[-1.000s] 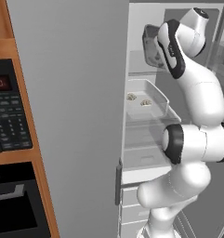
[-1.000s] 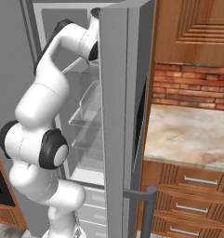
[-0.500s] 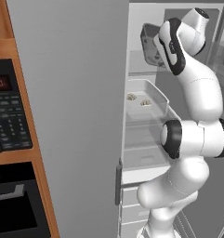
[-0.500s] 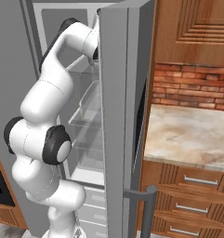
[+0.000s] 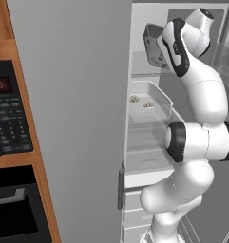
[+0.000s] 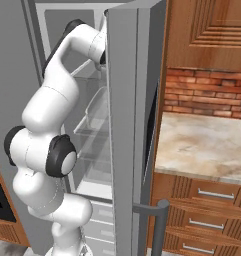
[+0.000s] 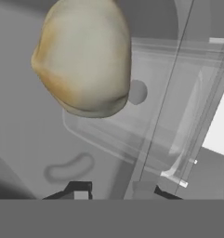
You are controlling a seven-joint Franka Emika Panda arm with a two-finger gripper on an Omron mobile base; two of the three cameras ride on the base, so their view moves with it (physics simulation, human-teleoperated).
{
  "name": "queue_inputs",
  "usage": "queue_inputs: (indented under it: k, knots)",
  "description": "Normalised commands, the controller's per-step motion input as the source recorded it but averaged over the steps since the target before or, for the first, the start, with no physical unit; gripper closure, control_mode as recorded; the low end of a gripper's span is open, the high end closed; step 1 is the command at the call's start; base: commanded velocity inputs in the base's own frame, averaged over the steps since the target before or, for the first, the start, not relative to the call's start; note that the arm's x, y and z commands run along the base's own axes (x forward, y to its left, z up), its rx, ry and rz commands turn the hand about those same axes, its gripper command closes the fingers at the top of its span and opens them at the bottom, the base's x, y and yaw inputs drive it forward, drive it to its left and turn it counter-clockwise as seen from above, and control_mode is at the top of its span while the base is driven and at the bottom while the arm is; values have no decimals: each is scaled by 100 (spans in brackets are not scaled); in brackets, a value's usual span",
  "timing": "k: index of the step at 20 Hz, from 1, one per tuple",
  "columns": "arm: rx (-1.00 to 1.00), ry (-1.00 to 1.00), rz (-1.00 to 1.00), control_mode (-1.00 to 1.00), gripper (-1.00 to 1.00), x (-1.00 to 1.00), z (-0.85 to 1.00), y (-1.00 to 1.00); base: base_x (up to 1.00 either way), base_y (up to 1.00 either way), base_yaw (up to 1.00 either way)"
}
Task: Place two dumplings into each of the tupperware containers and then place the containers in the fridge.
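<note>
Lumpy beige dumpling (image 7: 83, 58), grey tray (image 5: 154, 42).

I count two tupperware containers: one white tray (image 5: 151, 102) on a fridge shelf and one dark grey tray (image 5: 154, 45) up high (tilted). Two dumplings (image 5: 134, 98) sit in the white one; one more dumpling (image 7: 83, 56) looms before me.

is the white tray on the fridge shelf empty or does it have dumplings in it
Not empty. In the left base view the white tray sits on a glass shelf inside the open fridge, with two small beige dumplings lying on its floor.
</note>
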Motion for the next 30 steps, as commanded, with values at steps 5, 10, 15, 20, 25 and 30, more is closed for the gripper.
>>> queue_inputs:
  k: [5, 10, 15, 20, 25, 30]
  knots:
    - [0, 0, 0, -100, 100, 0, 0, 0, 0, 0, 0]
    - [0, 0, 0, -100, -100, 0, 0, 0, 0, 0, 0]
    - [0, -5, 0, -100, -100, 0, 0, 0, 0, 0, 0]
    - [5, -32, 0, -100, -100, -9, 0, 0, 0, 0, 0]
    - [4, -47, -5, -100, -100, -41, -9, 8, 0, 0, 0]
    - [0, -33, -18, -100, -100, -78, -3, 24, 0, 0, 0]
